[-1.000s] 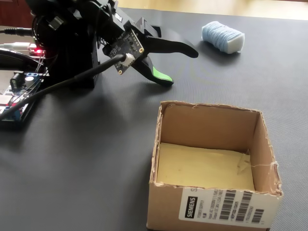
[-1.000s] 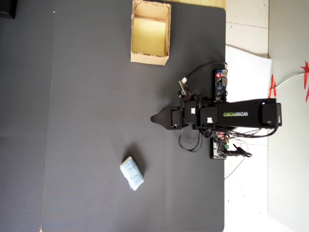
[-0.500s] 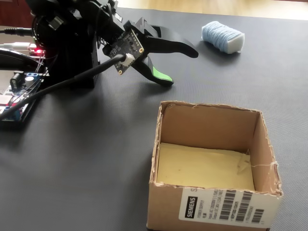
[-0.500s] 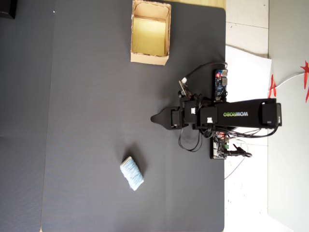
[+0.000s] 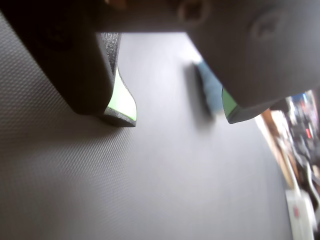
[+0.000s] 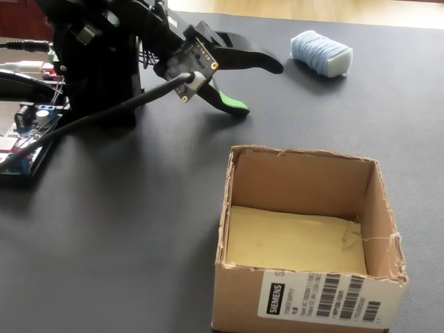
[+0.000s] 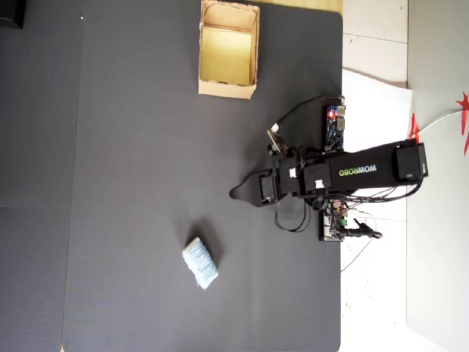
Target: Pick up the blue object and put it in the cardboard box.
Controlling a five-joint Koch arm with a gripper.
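Your work surface is a dark grey, finely textured mat (image 7: pixel 146 183) covering most of the overhead view, with bare pale table and loose circuit boards and cables (image 7: pixel 333 220) along its right edge. The small pale-blue, yarn-wound rectangular block (image 7: pixel 200 263) lies flat on the mat in the lower centre of that view; in the fixed view it sits at the upper right (image 6: pixel 320 53), untouched. The small tan cardboard box with a yellowish floor (image 7: pixel 228 89) stands at the top centre of the overhead view, open side up and, as the fixed view shows (image 6: pixel 388 229), empty. Your black arm's gripper (image 7: pixel 238 193) is at centre right of the overhead view, well apart from both block and box. In the wrist view the claw (image 5: pixel 177 112) is spread, its green-lined tips clearly parted with nothing between them, and a blurred blue shape, probably the block, shows beyond the gap. Judgement: nothing is accomplished yet; you have the approach, the grasp, the carry and the release into the box all outstanding.
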